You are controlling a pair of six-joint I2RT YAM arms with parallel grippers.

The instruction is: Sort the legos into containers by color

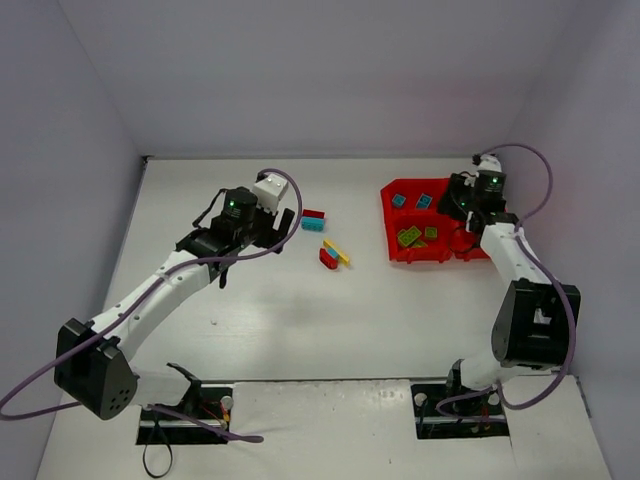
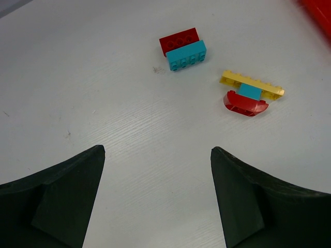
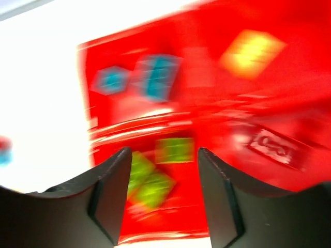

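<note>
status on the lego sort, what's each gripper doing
Left gripper open, empty, loose legos ahead of it. Right gripper open above red tray, sorted legos inside. Nothing in the way.

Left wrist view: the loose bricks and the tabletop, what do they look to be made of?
The cyan brick, red brick and yellow plate look like moulded hard plastic: crisp studs, even saturated colour, slight sheen. The red curved piece seems to be the same plastic but glossier, with highlights along its curve. The table is white and matte with faint straight grain lines, perhaps painted or laminated board, though that is uncertain.
</note>
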